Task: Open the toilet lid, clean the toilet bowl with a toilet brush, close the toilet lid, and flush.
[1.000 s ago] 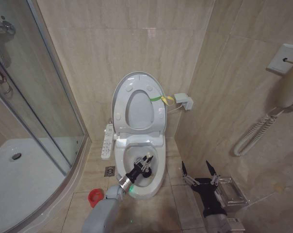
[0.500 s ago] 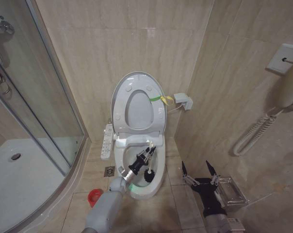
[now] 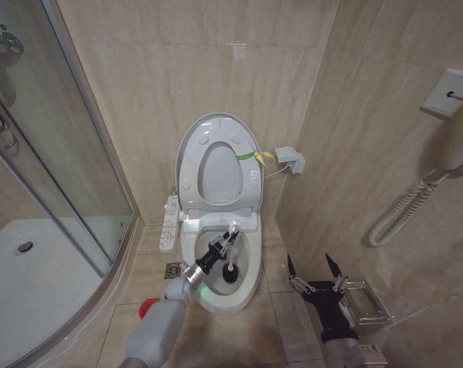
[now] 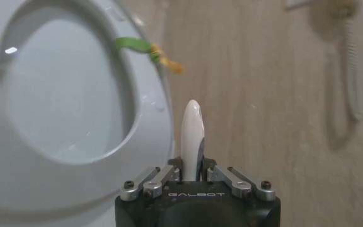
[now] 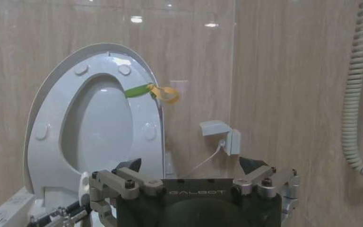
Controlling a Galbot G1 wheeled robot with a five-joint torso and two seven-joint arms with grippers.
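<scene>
since a second ago your left gripper [image 3: 228,242] has pushed deeper over the toilet bowl [image 3: 251,264], from the near part of the basin toward its middle, and the black bristle head has swung with it; half a second ago it sat a little nearer the front rim. your right gripper [image 3: 316,268] has not shifted.

in the head view you see the left gripper pinching the toilet brush [image 3: 229,267] by its thin white handle, the black head hanging below the fingertips and nearer the front rim, down inside the bowl. the left wrist view gives you what the head view cannot: the white handle [image 4: 192,137] stands straight up out of the pressed-together fingers [image 4: 168,172], its rounded tip free. that view hides the bristles.

beyond the left gripper the toilet lid [image 3: 187,149] stands upright against the wall with the seat [image 3: 251,180] folded up in front of it, yellow-green band [image 3: 251,156] at its edge. the right wrist view shows that band [image 5: 137,91] more plainly.

your right gripper hangs well to the side of the bowl, well above the floor, fingers spread and holding nothing.
</scene>
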